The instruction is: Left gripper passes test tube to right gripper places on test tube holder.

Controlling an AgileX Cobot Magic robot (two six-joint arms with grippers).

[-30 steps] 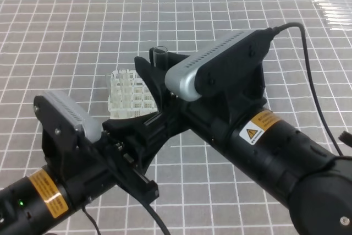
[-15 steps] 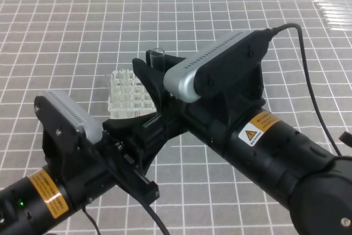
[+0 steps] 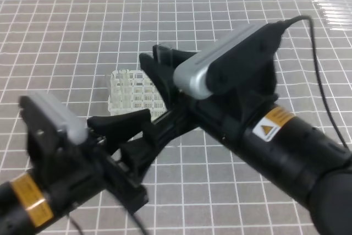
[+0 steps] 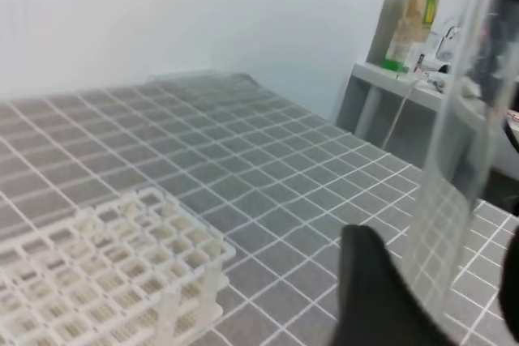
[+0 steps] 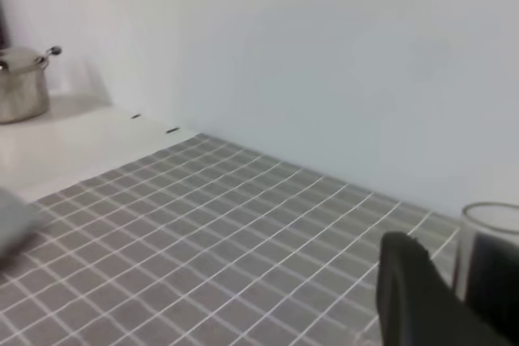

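From where I stand, the right gripper (image 3: 160, 69) reaches forward across the middle of the table, and its two black fingers are pressed together on the test tube (image 3: 163, 51). The tube stands nearly upright, with its open rim just above the fingertips. In the right wrist view the glass rim sits close beside one dark finger, so I judge that the grip is taken near the top of the tube and the long lower part is left free to go into a cell. The left gripper (image 3: 131, 136) is just below and in front of the right one, and its jaws stand apart. In its own wrist view the clear tube hangs between them, beside one finger, but I cannot tell if it touches that finger. I think the left jaws are wide so that the tube belongs to the right pincer alone and nothing drags on it when the arms separate. The test tube holder (image 3: 132, 93) rests on the grey squared mat (image 3: 66, 37), beyond the left pincer and under the tips of the right one, a little to the left side of them. Clear tubes stand in some cells at its left side and the other cells in view look empty, though part of it is hidden by the arms. The hand-over seems nearly complete, and the placing in the holder is not yet done. The risk, in my opinion, is that the tube tilts in the grip and misses a narrow cell.
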